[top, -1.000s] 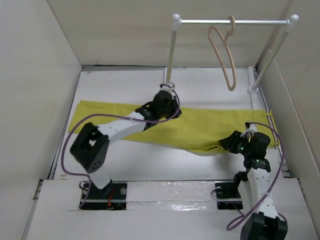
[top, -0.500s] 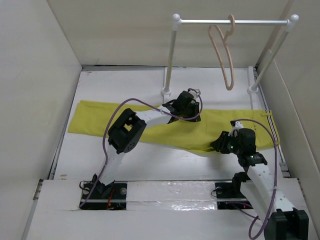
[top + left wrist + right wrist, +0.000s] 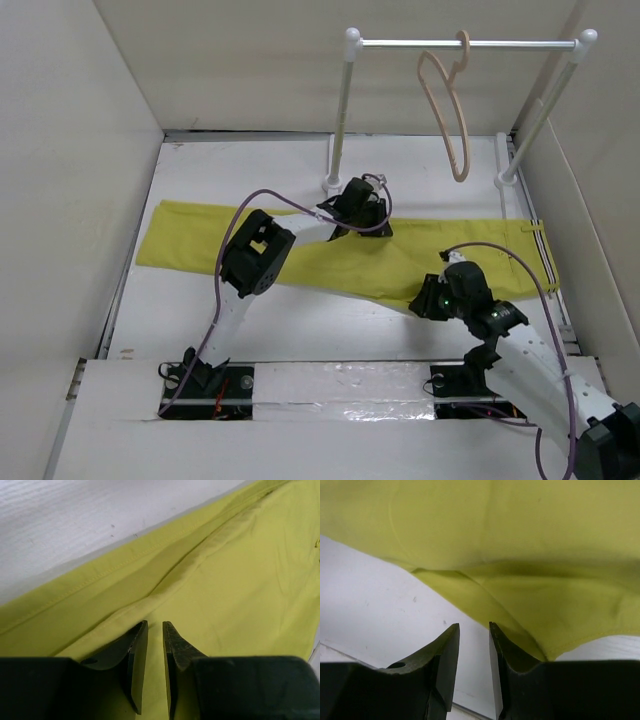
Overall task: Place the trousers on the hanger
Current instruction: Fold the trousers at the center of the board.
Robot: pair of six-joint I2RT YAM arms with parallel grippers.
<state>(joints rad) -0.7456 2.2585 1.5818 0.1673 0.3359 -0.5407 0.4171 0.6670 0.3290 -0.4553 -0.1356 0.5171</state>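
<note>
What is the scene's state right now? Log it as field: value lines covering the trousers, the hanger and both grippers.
trousers: spread flat across the table, not on the hanger
hanger: hooked on the white rail, nothing on it
left gripper: above the trousers' far edge, jaws slightly apart, holding nothing
right gripper: at the trousers' near edge, jaws slightly apart, holding nothing
task status: trousers not yet lifted

Bright, even, diffuse light is shed from above, glare is caught on the glossy white strip (image 3: 345, 408) well to the near side of both sets of jaws, and a soft dark shadow is held in a fold of the yellow-green cloth trousers (image 3: 545, 572) just beyond the jaws of the right gripper (image 3: 473, 626).
</note>
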